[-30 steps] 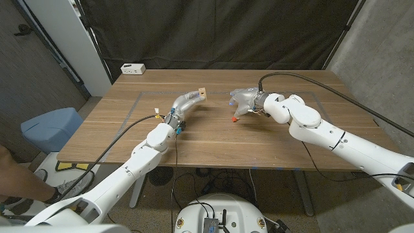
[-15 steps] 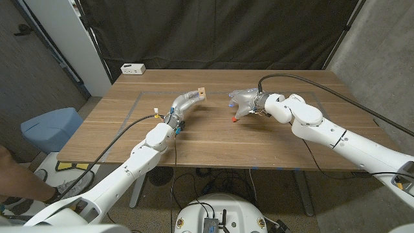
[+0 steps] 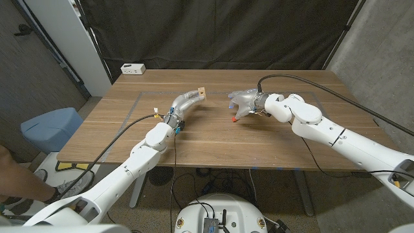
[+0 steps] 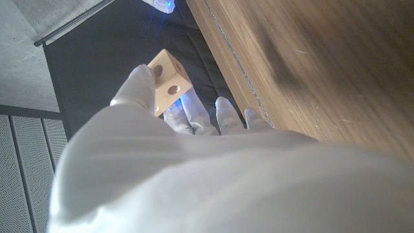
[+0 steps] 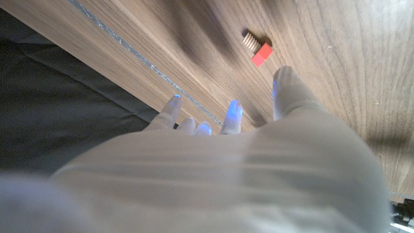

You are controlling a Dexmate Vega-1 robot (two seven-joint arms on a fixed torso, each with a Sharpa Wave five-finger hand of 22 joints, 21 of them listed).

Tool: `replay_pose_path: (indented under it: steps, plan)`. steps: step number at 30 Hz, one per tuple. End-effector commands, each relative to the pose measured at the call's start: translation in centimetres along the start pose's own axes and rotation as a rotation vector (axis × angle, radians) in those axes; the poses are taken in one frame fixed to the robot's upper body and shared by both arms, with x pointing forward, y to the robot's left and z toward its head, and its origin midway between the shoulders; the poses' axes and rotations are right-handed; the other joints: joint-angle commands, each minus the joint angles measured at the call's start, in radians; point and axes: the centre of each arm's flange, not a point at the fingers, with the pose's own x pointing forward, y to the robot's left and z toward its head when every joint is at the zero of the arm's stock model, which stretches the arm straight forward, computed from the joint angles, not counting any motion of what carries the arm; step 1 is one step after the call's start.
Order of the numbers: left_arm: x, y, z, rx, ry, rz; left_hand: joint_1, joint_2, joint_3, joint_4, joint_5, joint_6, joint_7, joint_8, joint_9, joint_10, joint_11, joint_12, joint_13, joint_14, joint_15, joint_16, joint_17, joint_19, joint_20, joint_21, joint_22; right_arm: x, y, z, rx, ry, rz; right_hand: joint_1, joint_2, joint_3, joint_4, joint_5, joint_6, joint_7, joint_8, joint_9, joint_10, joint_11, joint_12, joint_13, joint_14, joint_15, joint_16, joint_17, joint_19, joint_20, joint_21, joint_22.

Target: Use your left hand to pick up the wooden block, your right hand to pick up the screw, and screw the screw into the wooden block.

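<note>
My left hand (image 3: 186, 101) is raised over the table's middle left and holds the small wooden block (image 3: 202, 93) at its fingertips. In the left wrist view the block (image 4: 169, 81), with a round hole in one face, sits pinched between the thumb and the fingers. A short screw with a red head (image 3: 234, 119) lies on the table. My right hand (image 3: 244, 99) hovers just behind it, fingers spread and holding nothing. Seen from the right wrist, the screw (image 5: 257, 48) lies on the wood a little beyond the fingertips (image 5: 283, 81).
A white power box (image 3: 132, 68) sits at the table's far left corner. A blue seat (image 3: 52, 125) stands off the table's left side. A person's leg (image 3: 22, 184) shows at the lower left edge. Thin tape lines (image 3: 132, 109) cross the wooden table (image 3: 213, 145).
</note>
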Motion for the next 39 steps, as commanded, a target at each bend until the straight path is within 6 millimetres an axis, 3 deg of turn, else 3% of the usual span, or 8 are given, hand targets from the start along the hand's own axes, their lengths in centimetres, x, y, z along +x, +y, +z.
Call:
replay_pose_path:
  steps: [1,19,39]
  plan:
    - [0.1,-0.1,0.1,0.013,0.003,-0.006,0.002,0.010,-0.005,0.000,0.003,0.010,0.001,0.006,0.005,-0.002,0.002,-0.004,0.005,-0.003,-0.072,0.009,0.004,-0.005,0.004,0.007,0.002,0.7,0.7,-0.2,-0.004,-0.009,0.007,0.015,0.001,0.007,-0.001,0.000,0.008,0.005,0.012,0.007,0.003,-0.003,0.002,0.003,0.013,0.000,0.008,0.003,0.008,-0.001,0.003,0.005]
    - [0.5,-0.1,0.0,0.013,0.008,-0.012,0.006,0.015,-0.007,-0.002,0.005,0.007,0.002,0.006,0.004,-0.003,0.002,-0.010,0.008,-0.004,-0.070,0.010,0.004,-0.005,0.005,0.008,0.002,1.1,1.6,0.0,-0.017,-0.021,0.017,0.034,0.000,0.014,0.002,0.002,0.023,0.036,0.043,0.030,0.002,0.011,0.003,0.006,0.020,0.004,0.010,0.007,0.013,-0.008,0.000,0.006]
    - [0.7,-0.2,-0.1,0.016,0.007,-0.023,0.008,0.018,-0.011,-0.002,0.007,0.010,0.001,0.009,0.002,-0.002,0.002,-0.016,0.011,-0.007,-0.070,0.010,0.003,-0.007,0.006,0.008,0.002,1.5,2.6,0.0,-0.017,-0.030,0.024,0.043,0.002,0.019,0.004,0.004,0.020,0.037,0.060,0.047,0.008,0.015,0.005,0.007,0.024,0.002,0.011,0.011,0.017,-0.012,-0.001,0.006]
